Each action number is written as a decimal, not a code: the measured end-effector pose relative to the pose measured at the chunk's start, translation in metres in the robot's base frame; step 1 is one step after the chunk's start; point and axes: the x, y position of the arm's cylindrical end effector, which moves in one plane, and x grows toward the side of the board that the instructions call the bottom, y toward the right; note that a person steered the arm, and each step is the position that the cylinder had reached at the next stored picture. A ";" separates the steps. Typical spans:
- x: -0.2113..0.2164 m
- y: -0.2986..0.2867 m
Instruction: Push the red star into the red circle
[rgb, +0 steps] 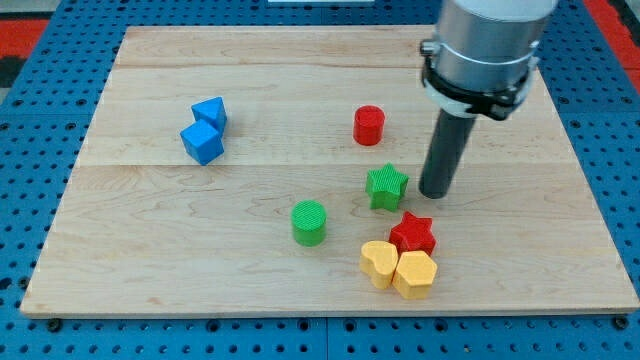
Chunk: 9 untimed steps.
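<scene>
We work on a pale wooden board (200, 260) made of long planks, with the grain running across the view. It lies on a blue pegboard table (30, 200) full of small holes, and a strip of red shows at the view's top corners.

The red star (412, 233) is a small, bright red block with a flat top. It sits toward the view's lower right, touching the yellow heart (378, 264) and the yellow hexagon-like block (416, 274) just below it. The red circle (369, 125), a short red cylinder, stands well apart from the star, nearer the view's top, with the green star (386, 187) between the two.

Our arm has no jaws: it ends in a dark rod under a grey metal collar (480, 60). Our tip (436, 193) rests on the board just to the view's right of the green star and just above the red star, close to both; we cannot tell whether it touches either.

A green circle (309, 222) stands to the view's left of the red star. Far off at the view's left, a blue cube (202, 142) and a blue triangular block (211, 112) sit touching.
</scene>
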 end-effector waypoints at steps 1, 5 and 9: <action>-0.021 -0.010; 0.059 0.063; 0.122 -0.019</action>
